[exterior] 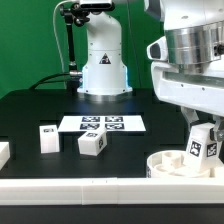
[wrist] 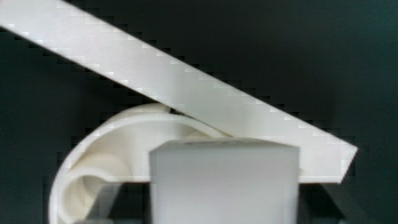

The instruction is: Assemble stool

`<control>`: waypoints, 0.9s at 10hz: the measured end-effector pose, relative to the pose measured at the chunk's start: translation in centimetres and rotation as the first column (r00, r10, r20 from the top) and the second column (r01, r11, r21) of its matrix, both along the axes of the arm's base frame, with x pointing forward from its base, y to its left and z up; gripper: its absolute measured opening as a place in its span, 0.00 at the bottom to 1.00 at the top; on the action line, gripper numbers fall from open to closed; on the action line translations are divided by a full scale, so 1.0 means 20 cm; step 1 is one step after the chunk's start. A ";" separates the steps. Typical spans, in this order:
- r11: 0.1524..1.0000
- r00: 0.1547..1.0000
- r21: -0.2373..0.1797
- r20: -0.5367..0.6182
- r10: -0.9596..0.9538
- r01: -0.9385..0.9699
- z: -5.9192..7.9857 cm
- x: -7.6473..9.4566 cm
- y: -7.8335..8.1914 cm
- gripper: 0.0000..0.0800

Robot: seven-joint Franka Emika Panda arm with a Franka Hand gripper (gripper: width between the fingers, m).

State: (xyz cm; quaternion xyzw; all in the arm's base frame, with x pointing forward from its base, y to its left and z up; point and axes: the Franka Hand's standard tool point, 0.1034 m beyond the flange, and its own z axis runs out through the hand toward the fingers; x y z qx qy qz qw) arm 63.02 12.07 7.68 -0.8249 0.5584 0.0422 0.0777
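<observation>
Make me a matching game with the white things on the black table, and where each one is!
Things:
1. round white plastic seat
2. one tagged white block leg
3. thin flat white marker board
4. two other white block legs

Places:
A. lying flat in the middle of the black table
B. held in the gripper
C. below the gripper
D. loose on the table, away from the gripper

Pairs: 1-C, 2-B, 3-A, 4-D

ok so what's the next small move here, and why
Probably turn the gripper so the leg it holds screws into the seat. The leg stands upright right at the seat, near its rim, and does not look fully seated. The other legs lie loose, so this one likely comes first.
</observation>
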 end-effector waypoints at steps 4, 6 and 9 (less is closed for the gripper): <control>0.945 0.945 0.031 -0.032 -0.326 0.327 0.00 0.01 0.03 0.43; 0.853 0.854 0.051 -0.058 -0.516 0.519 0.00 0.02 0.04 0.43; 0.705 0.709 0.077 -0.116 -0.696 0.705 0.00 0.03 0.02 0.43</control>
